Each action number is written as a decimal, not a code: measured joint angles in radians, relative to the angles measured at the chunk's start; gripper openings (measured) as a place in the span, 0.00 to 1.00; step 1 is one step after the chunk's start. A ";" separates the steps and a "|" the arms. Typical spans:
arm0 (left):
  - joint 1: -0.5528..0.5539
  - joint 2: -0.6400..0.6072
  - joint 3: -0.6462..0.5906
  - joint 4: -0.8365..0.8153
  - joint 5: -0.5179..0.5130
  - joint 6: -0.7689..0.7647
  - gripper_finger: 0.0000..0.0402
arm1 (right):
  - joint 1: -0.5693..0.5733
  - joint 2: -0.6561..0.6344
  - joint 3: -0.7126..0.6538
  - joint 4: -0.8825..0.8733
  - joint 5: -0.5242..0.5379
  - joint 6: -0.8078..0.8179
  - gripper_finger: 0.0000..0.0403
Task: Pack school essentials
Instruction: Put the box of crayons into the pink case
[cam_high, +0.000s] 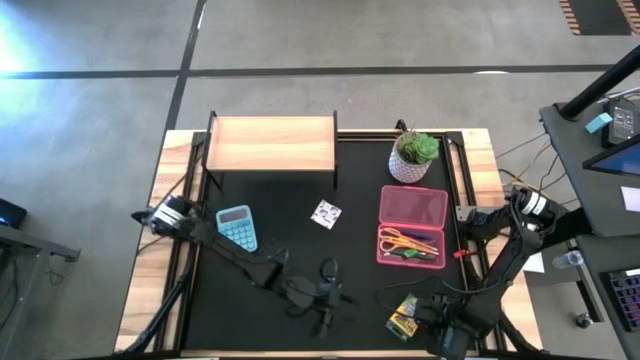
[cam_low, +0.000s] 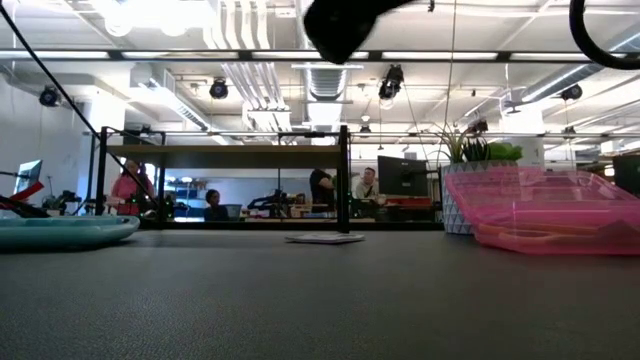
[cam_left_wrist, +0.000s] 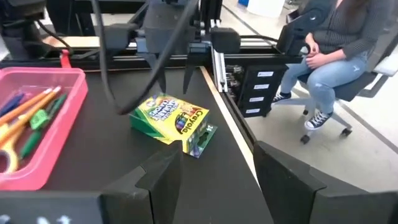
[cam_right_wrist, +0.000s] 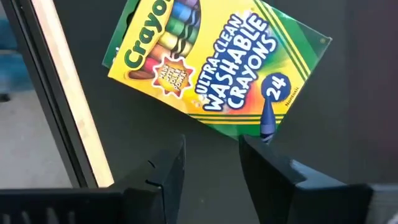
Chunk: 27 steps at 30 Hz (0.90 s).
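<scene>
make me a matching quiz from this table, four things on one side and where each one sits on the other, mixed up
Things:
1. yellow-green crayon box
2. yellow-handled scissors
3. teal calculator
4. potted green plant

Places:
A. lying inside the pink plastic tray
B. on the black mat on the left arm's side
C. standing just behind the pink tray, near the wooden shelf
D. flat on the mat at the front, right by the right gripper

Pairs: 1-D, 2-A, 3-B, 4-C
</scene>
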<state>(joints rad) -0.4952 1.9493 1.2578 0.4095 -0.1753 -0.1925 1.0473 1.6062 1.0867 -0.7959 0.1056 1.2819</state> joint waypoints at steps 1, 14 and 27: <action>-0.002 0.024 0.018 0.009 -0.001 0.000 0.45 | 0.000 0.000 0.000 0.001 0.007 0.000 0.35; -0.015 0.214 0.184 0.111 -0.017 -0.006 0.45 | 0.001 -0.005 -0.079 0.011 0.055 -0.027 0.35; -0.016 0.284 0.193 0.109 -0.017 0.032 0.45 | 0.004 -0.004 -0.140 0.025 0.077 -0.063 0.35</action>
<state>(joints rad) -0.5116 2.2330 1.4509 0.5184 -0.1921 -0.1608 1.0512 1.6025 0.9469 -0.7712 0.1830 1.2187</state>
